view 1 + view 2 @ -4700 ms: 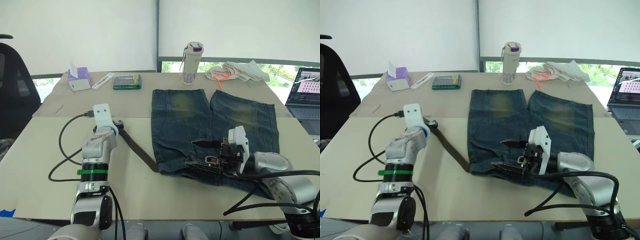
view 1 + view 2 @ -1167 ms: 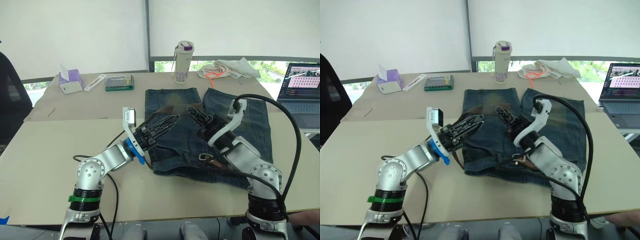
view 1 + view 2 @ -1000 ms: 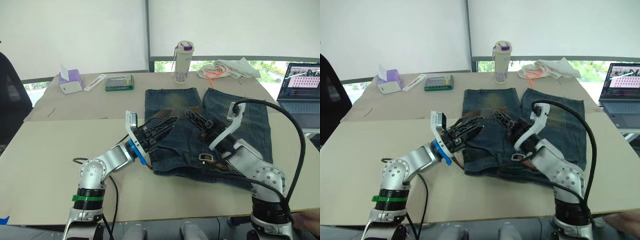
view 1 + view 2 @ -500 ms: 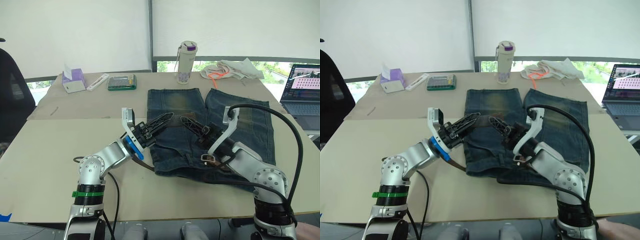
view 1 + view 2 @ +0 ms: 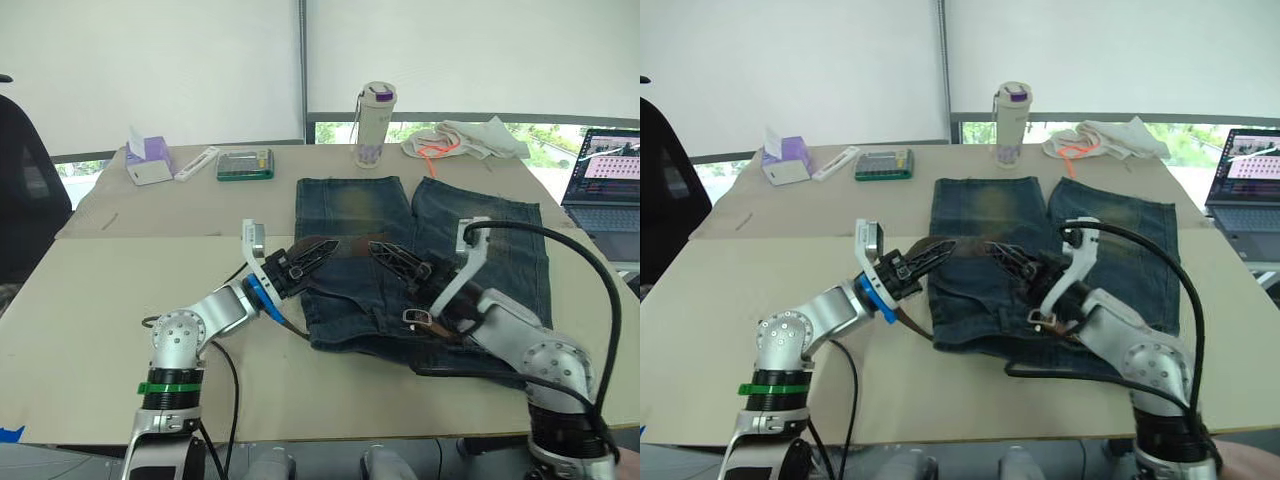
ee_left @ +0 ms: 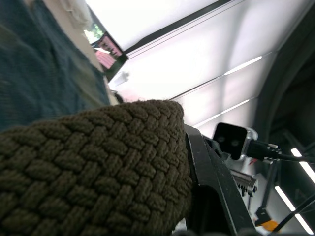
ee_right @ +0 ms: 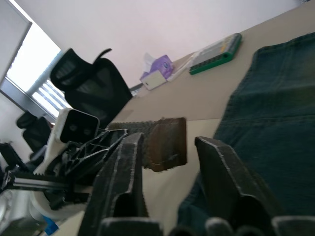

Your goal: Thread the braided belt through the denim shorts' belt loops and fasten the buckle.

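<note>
- Left gripper (image 5: 925, 256) is clamped on the belt (image 7: 165, 141) tip, above the shorts' (image 5: 480, 230) left edge.
- Right gripper (image 5: 392, 259) is spread, its fingers (image 7: 123, 177) flanking the tip.
- Buckle (image 5: 417, 319) lies on the near waistband.

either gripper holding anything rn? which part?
Left gripper is shut on the braided belt, gripping it near its free tip end, not the buckle. Right gripper is open around that tip, holding nothing.

bottle (image 5: 374, 123), tissue box (image 5: 147, 160), laptop (image 5: 606, 171), white cloth (image 5: 464, 139)
</note>
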Available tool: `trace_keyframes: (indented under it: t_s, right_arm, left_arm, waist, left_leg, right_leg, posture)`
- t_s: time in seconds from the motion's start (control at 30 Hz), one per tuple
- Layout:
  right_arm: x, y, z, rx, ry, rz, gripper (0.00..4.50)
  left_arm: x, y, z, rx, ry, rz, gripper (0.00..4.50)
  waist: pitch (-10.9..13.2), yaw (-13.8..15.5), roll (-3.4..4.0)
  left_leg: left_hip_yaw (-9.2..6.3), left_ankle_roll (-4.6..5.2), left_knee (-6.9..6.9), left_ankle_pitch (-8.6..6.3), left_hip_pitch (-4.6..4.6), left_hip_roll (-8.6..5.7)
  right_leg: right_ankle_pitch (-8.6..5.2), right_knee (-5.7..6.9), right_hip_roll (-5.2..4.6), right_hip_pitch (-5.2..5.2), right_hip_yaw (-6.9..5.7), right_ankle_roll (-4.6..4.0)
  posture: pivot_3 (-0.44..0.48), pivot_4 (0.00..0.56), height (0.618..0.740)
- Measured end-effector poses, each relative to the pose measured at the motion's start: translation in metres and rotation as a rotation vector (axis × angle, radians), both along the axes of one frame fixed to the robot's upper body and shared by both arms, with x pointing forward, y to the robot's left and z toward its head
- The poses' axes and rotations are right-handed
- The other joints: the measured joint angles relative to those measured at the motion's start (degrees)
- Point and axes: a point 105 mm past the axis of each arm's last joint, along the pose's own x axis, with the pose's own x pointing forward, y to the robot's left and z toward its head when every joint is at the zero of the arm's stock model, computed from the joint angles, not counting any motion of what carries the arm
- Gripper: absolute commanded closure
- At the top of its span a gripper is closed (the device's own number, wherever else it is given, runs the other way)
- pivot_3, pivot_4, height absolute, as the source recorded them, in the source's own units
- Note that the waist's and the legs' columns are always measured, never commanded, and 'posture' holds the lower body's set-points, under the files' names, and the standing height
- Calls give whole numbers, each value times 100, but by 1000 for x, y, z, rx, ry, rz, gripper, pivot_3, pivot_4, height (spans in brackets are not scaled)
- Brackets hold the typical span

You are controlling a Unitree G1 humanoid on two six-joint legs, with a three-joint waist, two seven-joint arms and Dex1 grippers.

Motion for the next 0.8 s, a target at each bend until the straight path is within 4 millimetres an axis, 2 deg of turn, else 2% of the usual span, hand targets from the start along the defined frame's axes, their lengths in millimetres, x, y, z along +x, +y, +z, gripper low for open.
trace_keyframes:
  t_s: [0.03,0.17,0.27,0.33,0.43,0.63,0.8]
  right_arm:
    - [-4,-7,-4,-63,-16,10,1323]
    - [-19,-40,-27,-371,-54,45,1323]
    - [-26,-52,-40,-528,-95,82,1323]
    - [-28,-65,-54,-659,-117,101,1323]
    - [-26,-80,-67,-767,-162,83,1323]
    - [-25,-70,-62,-755,-310,81,1323]
    - [-29,-68,-65,-798,-344,108,1323]
  left_arm:
    - [0,1,-1,21,-10,-7,4500]
    - [6,14,-2,105,-45,-10,4500]
    - [5,10,-5,129,-45,-47,4500]
    - [2,4,-14,190,-27,-84,4500]
    - [-4,-2,-33,297,41,-121,4500]
    - [-25,-3,-59,409,141,-139,4500]
    - [-26,7,-71,478,219,-33,4500]
  waist:
    - [1,14,-1]
    - [2,5,-3]
    - [3,-12,-6]
    - [5,-11,-8]
    - [6,-9,-11]
    - [7,-1,-12]
    - [7,57,-12]
  left_leg:
    - [2,0,0,0,-3,-2]
    - [20,0,0,0,-6,-2]
    - [21,0,0,0,-6,0]
    - [22,-1,0,0,-5,0]
    - [18,-1,0,0,-5,0]
    - [-6,-7,-9,2,2,7]
    - [-7,-10,-8,3,2,4]
  right_leg:
    - [0,-3,0,1,-5,1]
    - [0,-22,2,10,-16,3]
    - [-1,-22,3,9,-15,5]
    - [-11,-22,3,11,-16,21]
    - [-10,-21,1,10,-12,22]
    - [2,-14,-4,6,0,7]
    - [4,-19,-11,9,1,9]
  posture:
    - [0,150,740]
    - [0,150,740]
    - [0,150,740]
    - [0,150,740]
    - [0,150,740]
    - [0,150,740]
    - [0,150,740]
